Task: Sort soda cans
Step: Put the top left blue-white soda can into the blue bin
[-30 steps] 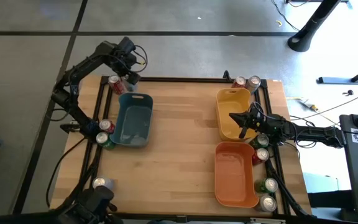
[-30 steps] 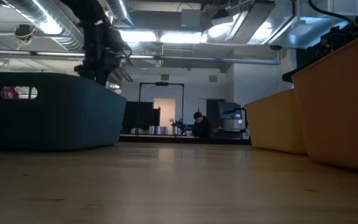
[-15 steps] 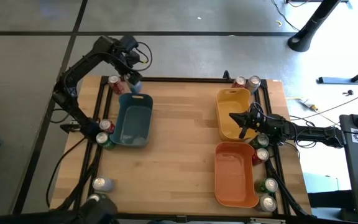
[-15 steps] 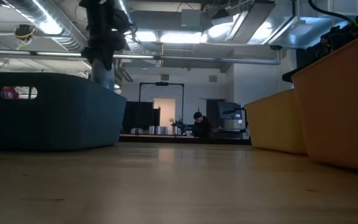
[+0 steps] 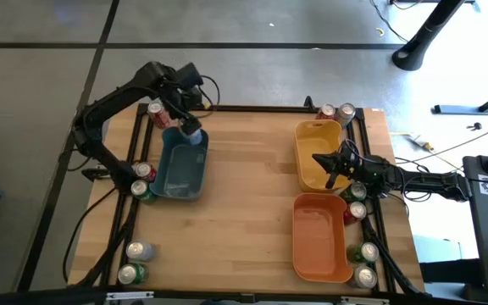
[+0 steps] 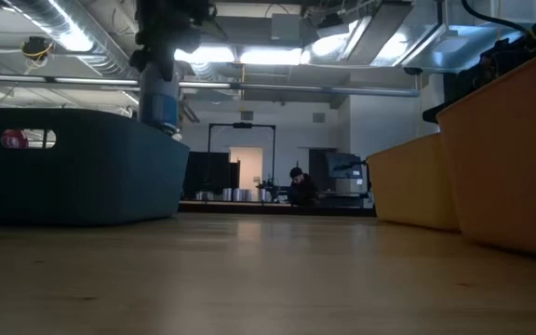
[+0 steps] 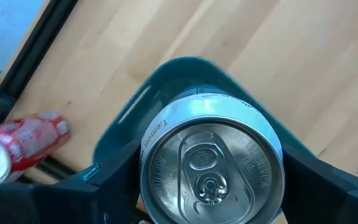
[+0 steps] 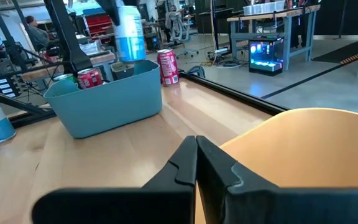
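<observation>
My left gripper (image 5: 190, 127) holds a silver soda can with a pale blue body (image 6: 161, 102), shut on it above the far end of the blue-grey bin (image 5: 176, 174). The left wrist view looks down on the can's silver top (image 7: 211, 174); the right wrist view also shows the can (image 8: 129, 34). A red can (image 5: 155, 112) stands at the far left corner. My right gripper (image 5: 333, 174) waits shut over the yellow bin (image 5: 316, 140). My left gripper pinches the can's side wall (image 7: 145, 152) between its two fingers (image 7: 107, 186), one on each side. The fingers come from above, pointing down. The can hangs upright, top up, lifted clear over the bin's far end.
An orange bin (image 5: 320, 241) lies near right. Two cans (image 5: 142, 180) stand at the table's left edge and two (image 5: 134, 261) at the near left. Two (image 5: 337, 111) are at the far right and several (image 5: 361, 246) along the right edge. A black frame borders the table.
My left gripper has gone from the far left corner toward the table's right and near side, rising, and has carried the upright can to above the blue-grey bin's far end. Its wrist has rolled a little.
</observation>
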Tool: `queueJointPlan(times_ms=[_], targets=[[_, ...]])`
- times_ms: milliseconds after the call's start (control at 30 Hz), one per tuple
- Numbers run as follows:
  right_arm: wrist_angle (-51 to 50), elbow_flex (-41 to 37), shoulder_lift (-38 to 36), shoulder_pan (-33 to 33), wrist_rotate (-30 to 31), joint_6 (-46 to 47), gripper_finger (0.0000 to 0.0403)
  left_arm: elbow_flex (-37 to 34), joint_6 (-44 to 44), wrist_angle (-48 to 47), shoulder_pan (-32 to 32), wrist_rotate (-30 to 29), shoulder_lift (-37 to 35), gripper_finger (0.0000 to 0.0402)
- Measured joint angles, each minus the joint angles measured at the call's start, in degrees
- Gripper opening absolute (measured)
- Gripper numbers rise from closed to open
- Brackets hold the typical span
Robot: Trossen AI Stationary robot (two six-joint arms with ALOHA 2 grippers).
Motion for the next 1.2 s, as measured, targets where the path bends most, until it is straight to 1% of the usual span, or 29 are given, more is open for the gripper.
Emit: queueJointPlan(times_ms=[67,167,267,400,567,700,833,900,1067,1200], targets=[[0.01,0.00,0.00,0.00,0.00,-0.99,0.0007,0.00,-0.94,0.07,-1.74,-0.57,-0.23,0.0289],[0.02,0.00,0.00,0.00,0.00,-1.51,0.0007,-0.28,-3.32,-0.84,-4.48,-4.89,-0.29,0.0289],[0.02,0.00,0.00,0.00,0.02,-1.61,0.0007,-2.73,-4.11,0.11,-6.41,-8.12,-1.59,0.0289],[0.02,0.00,0.00,0.00,0.00,-1.69,0.0007,-9.63,-4.81,4.85,-7.41,-8.13,-6.06,0.0289],[0.63,-0.02,0.00,0.00,0.05,-2.34,0.0007,-19.94,-8.17,10.95,-6.42,-8.15,-13.82,0.0289],[1.16,-0.09,-0.02,0.02,0.79,-2.52,0.0007,-26.48,-11.33,13.45,-5.61,-8.37,-16.89,0.0289],[1.33,-0.09,-0.02,0.00,1.53,-2.52,0.0007,-31.74,-12.48,17.28,-5.60,-8.18,-16.96,0.0291],[1.36,-0.09,-0.02,0.00,1.53,-2.51,0.0007,-34.02,-12.61,17.70,-5.58,-8.25,-16.51,0.0291],[1.49,-0.09,-0.02,0.00,1.57,-2.48,0.0007,-38.10,-13.14,21.69,-5.58,-9.81,-16.22,0.0291],[1.55,-0.09,-0.02,0.00,2.66,-2.34,0.0007,-40.33,-14.30,24.99,-5.48,-12.47,-16.20,0.0291]])
